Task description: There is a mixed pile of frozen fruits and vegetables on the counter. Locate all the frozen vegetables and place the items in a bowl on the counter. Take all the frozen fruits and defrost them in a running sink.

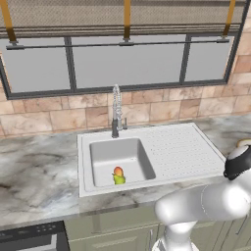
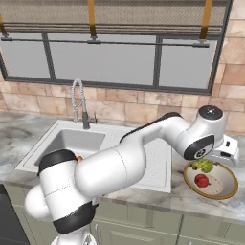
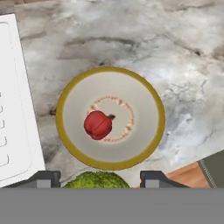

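Note:
The tan bowl point(image 3: 151, 94) with its darker rim lies on the marble counter point(image 3: 183, 48) below my hand, and the glossy red piece point(image 3: 98, 124) rests in its middle. The green broccoli point(image 3: 96, 180) sits between my finger tips at the bottom of the hand view, above the bowl's near rim; my gripper point(image 3: 99, 179) is shut on it. From the right base camera the broccoli point(image 2: 203, 165) hangs under the gripper point(image 2: 204, 161) over the bowl point(image 2: 225, 190), above the red piece point(image 2: 202, 180). The orange-red fruit point(image 1: 117, 171) and the yellow-green fruit point(image 1: 119, 180) lie together in the sink point(image 1: 105, 152) basin.
The chrome spring-coil faucet point(image 1: 116, 110) stands behind the basin, and the ribbed drainboard point(image 1: 181, 147) lies between basin and bowl. The drainboard's white edge point(image 3: 15, 100) runs beside the bowl. A brick wall and a window close off the back. A dark appliance point(image 1: 32, 236) sits at lower left.

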